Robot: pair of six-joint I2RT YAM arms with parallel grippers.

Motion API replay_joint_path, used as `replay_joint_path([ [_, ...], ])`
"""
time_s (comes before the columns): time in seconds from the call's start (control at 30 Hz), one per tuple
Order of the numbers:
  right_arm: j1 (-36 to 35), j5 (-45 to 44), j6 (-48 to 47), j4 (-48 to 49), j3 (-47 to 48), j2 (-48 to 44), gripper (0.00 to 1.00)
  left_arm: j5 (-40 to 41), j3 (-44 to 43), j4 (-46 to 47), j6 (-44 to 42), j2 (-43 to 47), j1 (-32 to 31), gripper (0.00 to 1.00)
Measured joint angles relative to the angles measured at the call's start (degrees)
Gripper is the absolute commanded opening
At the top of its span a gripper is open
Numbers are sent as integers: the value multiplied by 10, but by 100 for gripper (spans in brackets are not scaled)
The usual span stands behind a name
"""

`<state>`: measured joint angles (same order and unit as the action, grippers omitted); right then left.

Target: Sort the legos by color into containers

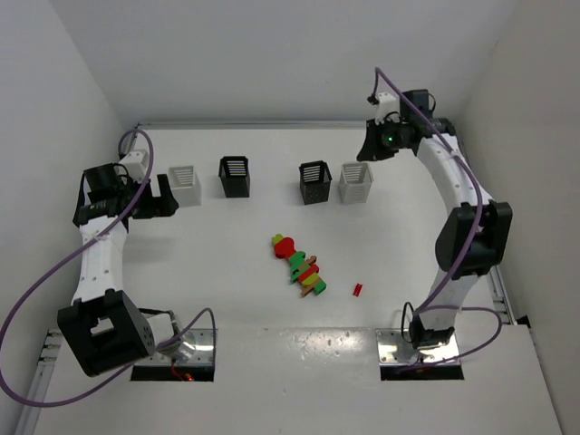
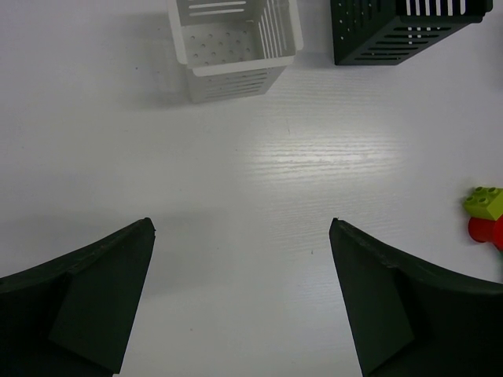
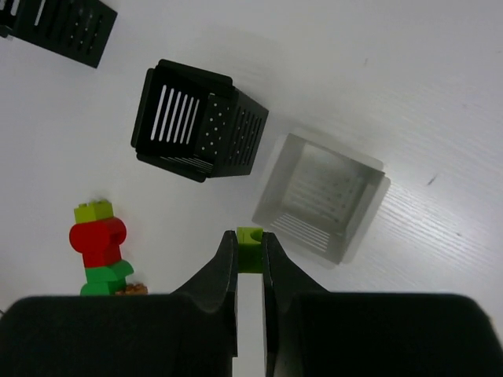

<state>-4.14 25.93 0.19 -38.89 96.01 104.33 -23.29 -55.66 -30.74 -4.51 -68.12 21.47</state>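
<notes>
Several legos (image 1: 300, 264) lie clustered mid-table, and a single red piece (image 1: 357, 289) lies to their right. Four bins stand in a row at the back: white (image 1: 185, 184), black (image 1: 235, 176), black (image 1: 314, 181), white (image 1: 355, 182). My right gripper (image 3: 250, 239) is shut on a yellow-green brick (image 3: 250, 250) and holds it high, just beside the right white bin (image 3: 322, 196). It shows in the top view (image 1: 373, 145) above that bin. My left gripper (image 2: 242, 224) is open and empty, in front of the left white bin (image 2: 228, 47) at the far left (image 1: 165, 199).
The right wrist view shows a black bin (image 3: 200, 122), a second black bin's corner (image 3: 63, 27) and the lego cluster (image 3: 98, 243). The left wrist view shows a black bin (image 2: 401, 27) and a yellow-green and red lego (image 2: 487, 214) at its right edge. Walls enclose the table.
</notes>
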Motion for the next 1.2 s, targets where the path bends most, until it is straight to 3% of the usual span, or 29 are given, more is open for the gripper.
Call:
replay_joint_path([
  [0.3, -43, -69, 24, -13, 24, 62, 7, 12, 0, -4, -8, 11, 0, 100],
  [0.4, -50, -94, 28, -13, 32, 63, 18, 18, 0, -4, -11, 13, 0, 100],
  [0.67, -61, -143, 30, -12, 39, 70, 29, 23, 0, -5, -13, 14, 0, 100],
  [0.73, -63, -150, 30, -13, 39, 75, 40, 23, 0, -5, -13, 14, 0, 100],
  [1.1, -65, -168, 31, -14, 39, 81, 43, 23, 0, -5, -12, 14, 0, 100],
  [1.2, -65, -173, 29, -7, 30, 77, 36, 23, 0, -5, -12, 14, 0, 100],
])
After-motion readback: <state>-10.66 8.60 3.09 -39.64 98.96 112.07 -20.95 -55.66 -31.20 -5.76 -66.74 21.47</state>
